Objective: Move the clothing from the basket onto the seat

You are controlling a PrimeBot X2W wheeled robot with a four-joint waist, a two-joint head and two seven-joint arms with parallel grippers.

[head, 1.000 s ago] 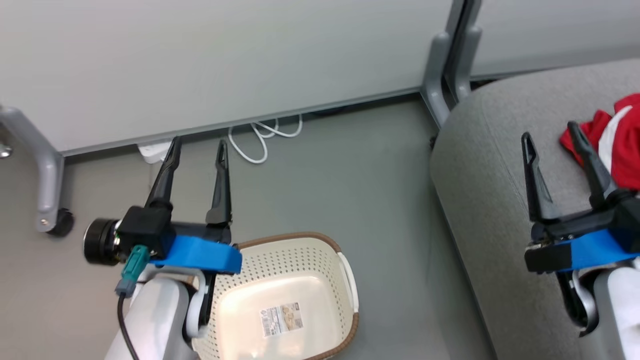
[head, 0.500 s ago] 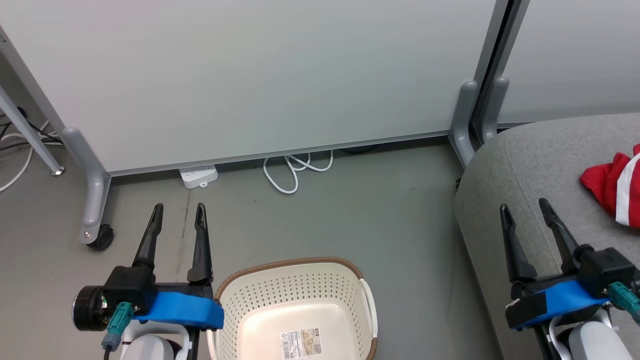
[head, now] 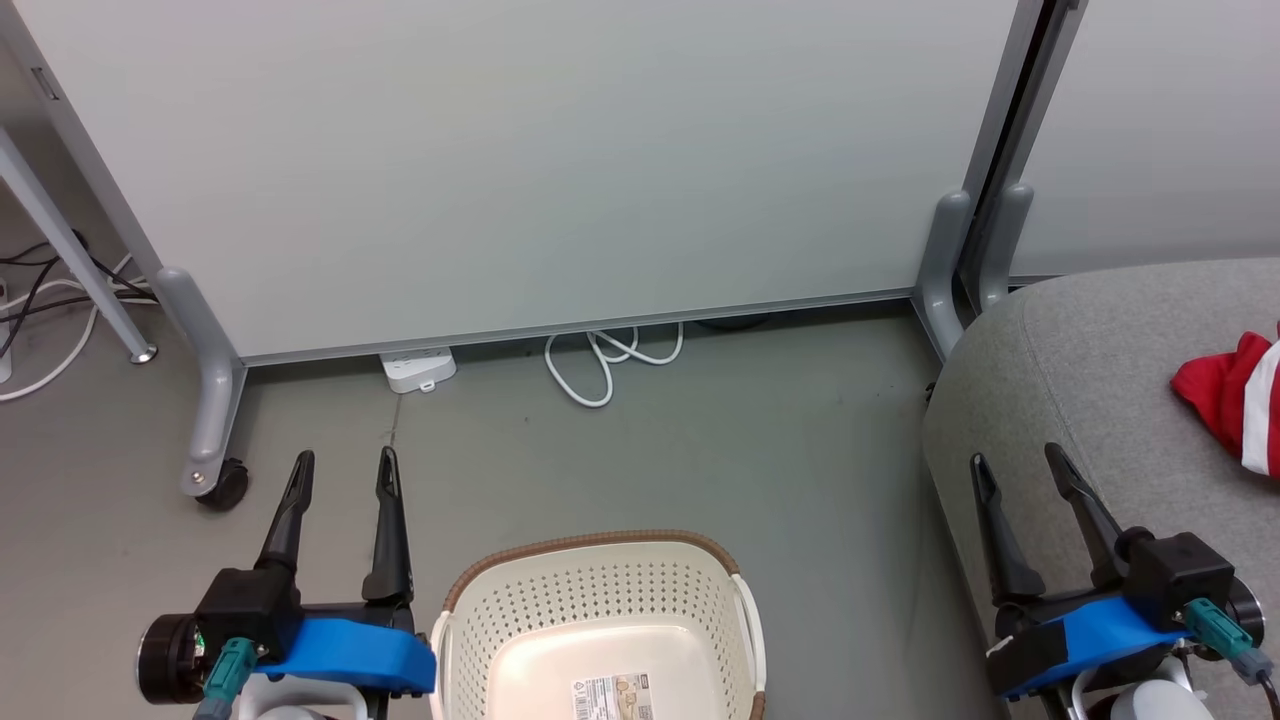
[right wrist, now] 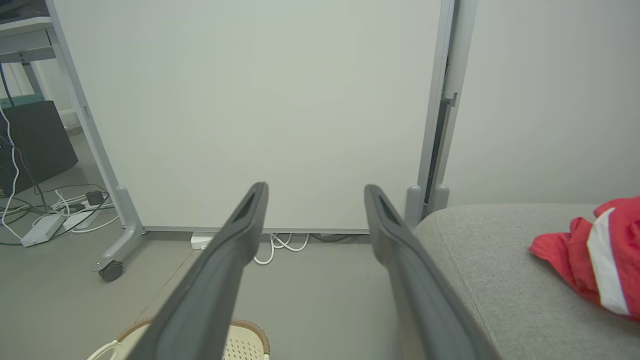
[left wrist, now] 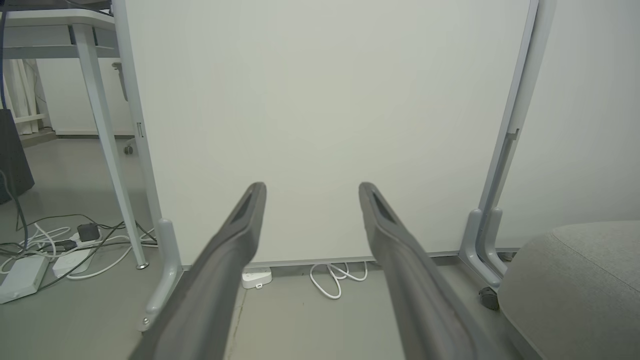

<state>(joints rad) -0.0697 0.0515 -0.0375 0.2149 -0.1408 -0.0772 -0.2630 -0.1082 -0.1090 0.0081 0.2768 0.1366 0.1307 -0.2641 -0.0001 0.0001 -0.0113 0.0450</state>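
The cream basket (head: 600, 590) with its brown rim sits on the floor at the bottom centre of the head view, holding nothing but a label sticker. Red clothing (head: 1235, 405) with a white stripe lies on the grey seat (head: 1080, 370) at the right edge; it also shows as red clothing (right wrist: 595, 255) on the seat (right wrist: 480, 250) in the right wrist view. My left gripper (head: 343, 468) stands open just left of the basket. Over the seat's front left part, my right gripper (head: 1017, 462) is open with nothing in it, short of the clothing.
A white partition panel (head: 520, 170) on grey wheeled feet (head: 215, 440) stands behind the basket. A white power strip (head: 418, 368) and coiled cable (head: 600, 365) lie at its base. More cables (left wrist: 55, 245) and a table leg (left wrist: 107, 145) are at the far left.
The head camera has tilted up, so the whole picture has shifted down. Both grippers stay open and sit lower in the picture. The right gripper now stands further from the clothing.
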